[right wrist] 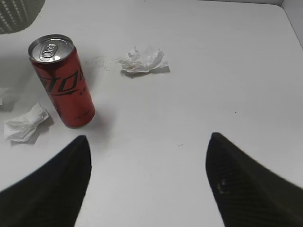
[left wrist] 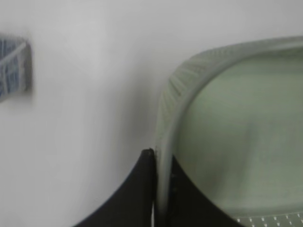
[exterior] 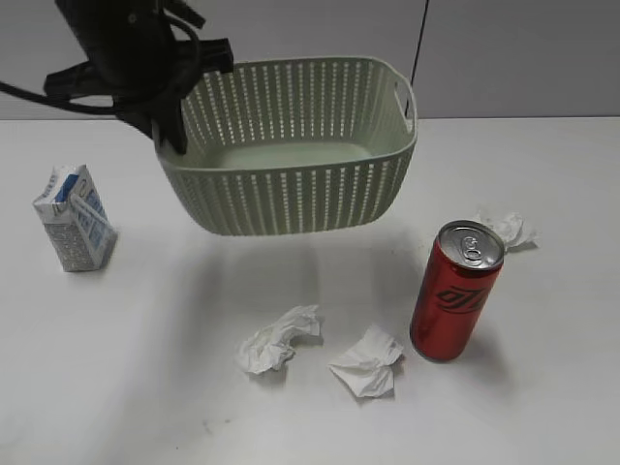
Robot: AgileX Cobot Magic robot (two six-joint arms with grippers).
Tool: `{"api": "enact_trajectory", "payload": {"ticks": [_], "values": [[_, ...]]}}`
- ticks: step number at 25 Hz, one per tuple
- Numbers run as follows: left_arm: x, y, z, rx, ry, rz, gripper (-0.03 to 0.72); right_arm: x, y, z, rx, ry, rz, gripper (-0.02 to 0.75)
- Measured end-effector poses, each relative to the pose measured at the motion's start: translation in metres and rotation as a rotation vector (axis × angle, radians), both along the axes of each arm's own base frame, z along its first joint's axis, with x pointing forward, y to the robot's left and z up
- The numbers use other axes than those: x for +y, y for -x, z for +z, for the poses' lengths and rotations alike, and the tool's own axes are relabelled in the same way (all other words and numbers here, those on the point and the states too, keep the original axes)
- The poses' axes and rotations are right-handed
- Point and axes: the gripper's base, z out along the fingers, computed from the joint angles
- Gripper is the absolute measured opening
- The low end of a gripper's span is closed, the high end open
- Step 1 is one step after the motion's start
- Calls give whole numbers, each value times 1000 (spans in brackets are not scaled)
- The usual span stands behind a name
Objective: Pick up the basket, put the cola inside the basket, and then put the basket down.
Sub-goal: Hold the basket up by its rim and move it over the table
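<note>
Table (exterior: 542, 407) is white and mostly bare, giving the arms room. Basket (exterior: 291, 155) is the biggest thing, hanging in the air over the table's far middle, tilted with its open mouth toward us and a soft shadow below, so it's lifted and empty, probably held up as a target for the can. Left gripper (exterior: 172, 124) has it by the left rim: wrist view shows the black fingers (left wrist: 142, 189) pinched on either side of the rim wall, clenched on it. Right gripper (right wrist: 147, 156) hovers well above bare table, fingers spread wide with nothing between, the cola (exterior: 455, 291) ahead and to its left (likely lining up a grab). Cola stands upright, front right, well apart from the basket. Carton (exterior: 76, 218) stands at the left, clear of things. Three crumpled tissues: two (exterior: 279, 339) (exterior: 368, 361) in front, one (exterior: 506, 230) just behind the cola, clutter only.
</note>
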Motion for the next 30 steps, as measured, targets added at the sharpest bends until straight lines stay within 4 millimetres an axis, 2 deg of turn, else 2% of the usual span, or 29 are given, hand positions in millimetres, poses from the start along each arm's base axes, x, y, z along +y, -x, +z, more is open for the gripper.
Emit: {"api": "enact_trajectory", "payload": {"ticks": [5,9,12,15,19,24,30], "values": [[17,34,-8,67,-32,11,0,0,0,0,0,0,0,585],[29,55,-26,104,-57,38,0,0,0,0,-5,-1,0,585],[36,67,-43,147,-83,44,0,1,0,9,-30,-15,3,585],[39,73,-54,171,-100,22,0,5,-13,22,35,-52,21,585],[37,71,-55,120,-85,-58,0,13,-47,39,193,-102,45,585],[35,66,-54,59,-68,-87,0,24,-104,59,353,-91,109,585],[35,65,-54,39,-61,-86,0,43,-172,66,513,-133,196,585]]}}
